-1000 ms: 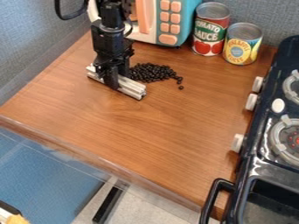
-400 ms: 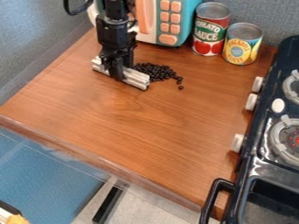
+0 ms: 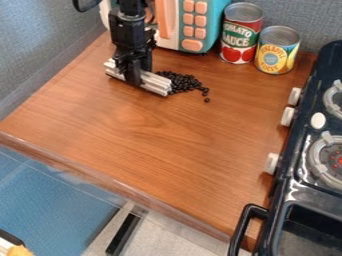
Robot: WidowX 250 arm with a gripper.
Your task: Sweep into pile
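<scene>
Camera view: the black tool [image 3: 138,79] hangs down over the far part of the wooden tabletop [image 3: 153,145], clamped on a pale metal bar [image 3: 156,85]. It grips the bar near the middle, probably so that both ends stay steady when one meets resistance. The bar lies slantwise, low over the wood or on it, with its long face presented like a blade; a broad edge should gather small, rolling pieces better than narrow tips could.

The dark beans [image 3: 184,82] sit in a loose heap beside and behind the bar's nearer end (whether the two really touch, I cannot tell). Most already lie close together, so the sweep looks well along. A single stray bean [image 3: 207,100] lies just off the heap, on the side towards the toy stove [image 3: 294,187], and a few others trail along that edge.

Beyond the heap stand the toy microwave [image 3: 215,30], a red can [image 3: 241,34] and a yellow can [image 3: 277,52]. The next stroke likely calls for a short, low nudge at the heap's ragged edge: too hard a push could scatter it, while a lifted bar might ride over the beans.
</scene>
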